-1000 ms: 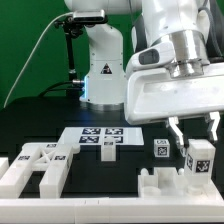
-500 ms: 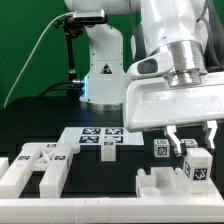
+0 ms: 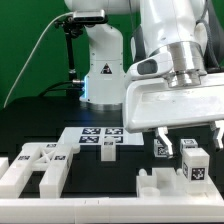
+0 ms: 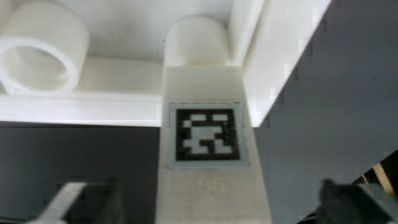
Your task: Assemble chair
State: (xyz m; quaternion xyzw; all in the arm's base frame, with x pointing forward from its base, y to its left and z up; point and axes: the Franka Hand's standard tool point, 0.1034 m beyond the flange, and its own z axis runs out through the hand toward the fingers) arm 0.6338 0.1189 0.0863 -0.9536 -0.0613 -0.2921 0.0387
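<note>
A white chair post (image 3: pixel 194 163) with a square tag stands upright at the exterior view's right, beside a low white blocky chair part (image 3: pixel 160 185). My gripper (image 3: pixel 190 138) is open just above the post, with one finger on each side and not touching it. In the wrist view the post (image 4: pixel 210 130) runs between my spread dark fingers (image 4: pixel 80 203), with gaps on both sides. Two round white pegs (image 4: pixel 196 45) lie beyond it. A larger white chair part (image 3: pixel 35 167) with tags lies at the exterior view's left. A small tagged piece (image 3: pixel 160 148) stands behind the post.
The marker board (image 3: pixel 100 138) lies flat on the black table in the middle. The robot base (image 3: pixel 100 65) stands behind it with a cable running off to the left. A thin white border (image 3: pixel 60 207) runs along the front edge.
My fingers have spread apart from close around the post to wide open. The post has been let go and stays standing, shifted slightly to the left.
</note>
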